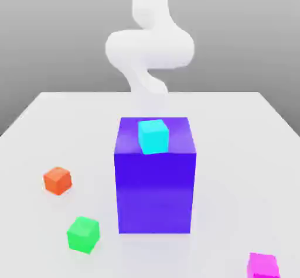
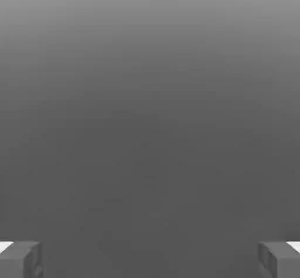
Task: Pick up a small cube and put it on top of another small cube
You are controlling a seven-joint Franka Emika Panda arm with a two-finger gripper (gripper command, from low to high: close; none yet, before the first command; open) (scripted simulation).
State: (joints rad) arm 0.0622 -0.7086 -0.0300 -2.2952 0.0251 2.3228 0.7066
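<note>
The pink cube (image 1: 262,266) sits on the table (image 1: 234,154) at the lower right corner of the exterior frame, partly cut by the bottom edge. It stands free, touching nothing, well apart from every other object, so access from above looks unobstructed.

At centre frame stands the blue block (image 1: 154,189), much the largest object. On its top face rests the cyan cube (image 1: 153,136), set slightly toward the front edge and turned a little off square. That raised perch makes it a likely base for the stack, though the green cube (image 1: 82,234) at lower left and the orange cube (image 1: 57,180) at mid left are equally small and also lie loose on the table.

The arm (image 1: 149,48) rises at upper centre, behind the block, far from the pink cube.

In the hand view the pincer (image 2: 150,259) is spread wide: one fingertip (image 2: 20,259) shows at the lower left corner, the other at the lower right, with nothing between them.

Judgement: no grasp has begun. The next move calls for a long reach toward the lower right, skirting the blue block.
</note>
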